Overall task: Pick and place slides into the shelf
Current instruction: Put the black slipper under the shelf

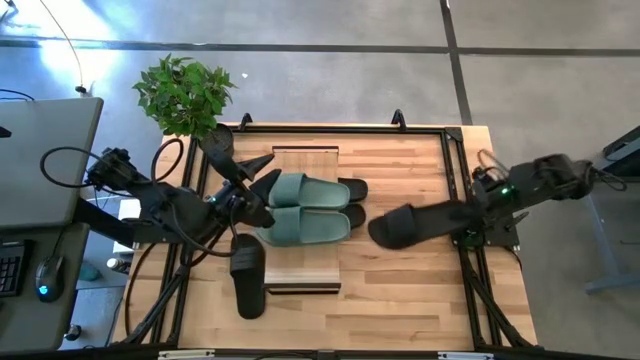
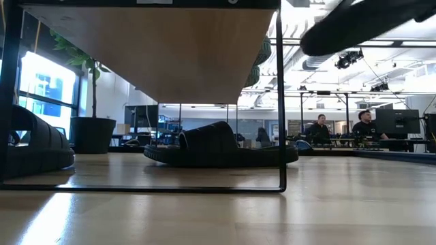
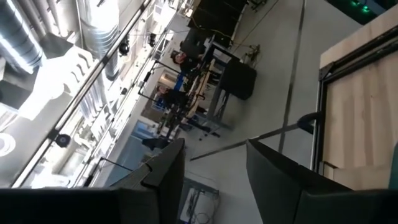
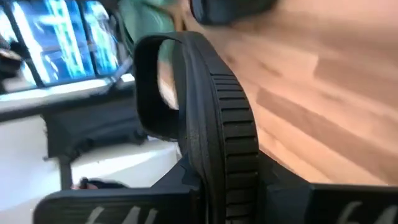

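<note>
Right gripper [image 1: 462,222] has its jaws clenched on 1 black slide [image 1: 415,224], lifted beside the shelf [image 1: 305,158]. Should level it first. Left gripper [image 1: 262,188] jaws released.

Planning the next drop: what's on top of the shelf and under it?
On the shelf top lie two green slides. Under it, the low view shows one black slide; black heels poke out in the high view. The rest is covered by the plank.

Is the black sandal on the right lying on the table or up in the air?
Up in the air. The right hand grips the black slide; in the low view it hangs high above the table.
</note>
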`<action>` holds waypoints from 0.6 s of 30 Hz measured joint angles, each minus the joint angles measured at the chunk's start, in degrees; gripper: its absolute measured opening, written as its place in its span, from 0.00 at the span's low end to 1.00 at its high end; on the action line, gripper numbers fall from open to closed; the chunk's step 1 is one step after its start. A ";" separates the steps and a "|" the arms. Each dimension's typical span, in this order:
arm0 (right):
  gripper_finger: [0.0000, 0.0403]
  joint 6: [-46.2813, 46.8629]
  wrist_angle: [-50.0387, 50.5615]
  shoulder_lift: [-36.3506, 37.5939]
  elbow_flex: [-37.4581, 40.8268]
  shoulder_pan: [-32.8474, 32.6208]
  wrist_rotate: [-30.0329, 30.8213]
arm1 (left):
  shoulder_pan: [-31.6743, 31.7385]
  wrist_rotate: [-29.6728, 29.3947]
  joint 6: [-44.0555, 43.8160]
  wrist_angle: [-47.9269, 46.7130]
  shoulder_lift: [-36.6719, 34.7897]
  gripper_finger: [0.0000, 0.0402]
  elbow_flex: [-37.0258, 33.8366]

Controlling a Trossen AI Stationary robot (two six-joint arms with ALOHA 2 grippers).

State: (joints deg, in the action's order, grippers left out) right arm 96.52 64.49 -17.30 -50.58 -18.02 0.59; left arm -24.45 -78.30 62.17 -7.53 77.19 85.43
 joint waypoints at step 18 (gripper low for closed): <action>0.09 4.06 -29.63 9.58 33.30 -2.65 -0.14 | 0.04 -1.93 -7.42 -10.61 0.00 0.38 0.00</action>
State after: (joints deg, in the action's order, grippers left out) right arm 100.58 34.86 -7.72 -17.28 -20.68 0.46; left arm -24.40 -80.23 54.75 -18.14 77.19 85.43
